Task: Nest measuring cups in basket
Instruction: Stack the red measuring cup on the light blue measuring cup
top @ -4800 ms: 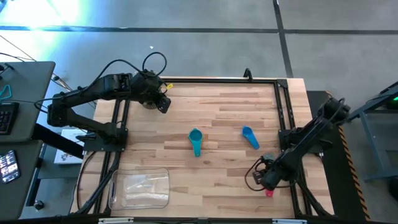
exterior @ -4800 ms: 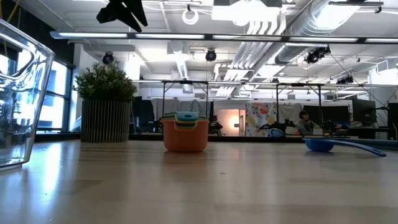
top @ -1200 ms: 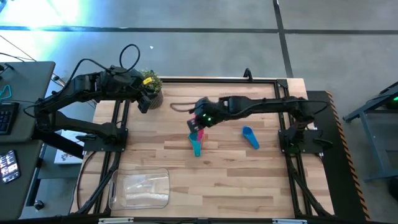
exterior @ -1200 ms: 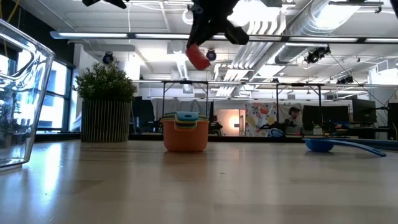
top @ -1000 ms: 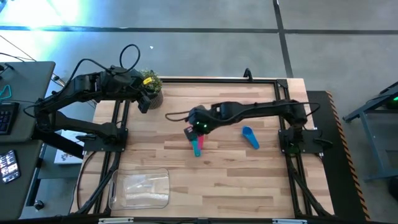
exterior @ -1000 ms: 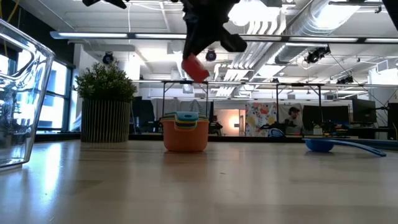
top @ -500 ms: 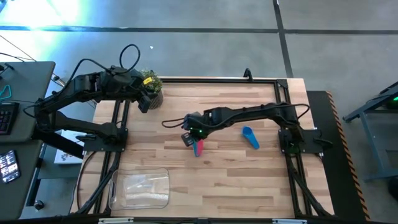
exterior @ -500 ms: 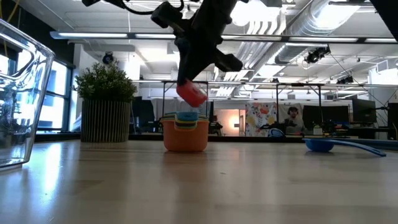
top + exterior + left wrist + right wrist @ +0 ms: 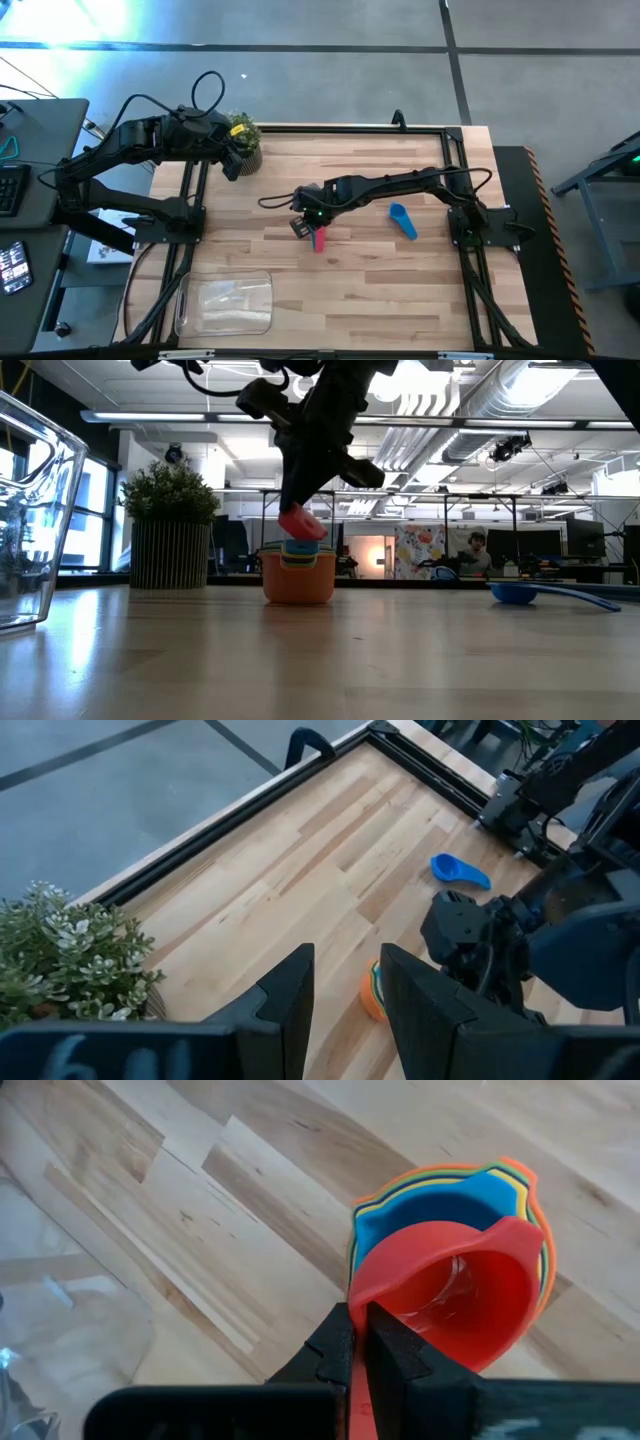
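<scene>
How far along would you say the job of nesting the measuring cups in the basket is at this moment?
Partly done: a nested stack of cups stands on the table. In hand: the right gripper holds the red cup tilted just above that stack. Left: the loose blue cup lies apart, and the clear basket at the near left corner holds no cups. The left gripper waits, open, by the plant.

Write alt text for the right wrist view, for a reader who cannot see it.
The right end effector, shut on the handle of a red cup, holds it tilted just above a stack of nested cups with a blue one on top. The stack stands on a wooden table, and part of the clear basket shows at the edge.
</scene>
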